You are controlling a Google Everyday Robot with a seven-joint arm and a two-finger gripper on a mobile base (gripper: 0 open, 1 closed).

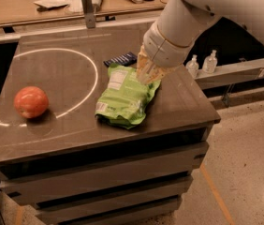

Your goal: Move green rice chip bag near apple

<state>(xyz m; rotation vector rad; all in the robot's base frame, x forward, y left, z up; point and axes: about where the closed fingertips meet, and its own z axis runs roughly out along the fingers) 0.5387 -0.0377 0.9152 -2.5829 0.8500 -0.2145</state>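
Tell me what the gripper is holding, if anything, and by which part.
Cannot be told. The gripper is down at the far right end of the green rice chip bag, but no clear hold shows.

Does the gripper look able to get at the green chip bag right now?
Likely yes. The gripper is right at the upper end of the green chip bag, with nothing between them. The blue bar lies beyond the bag, the apple well aside.
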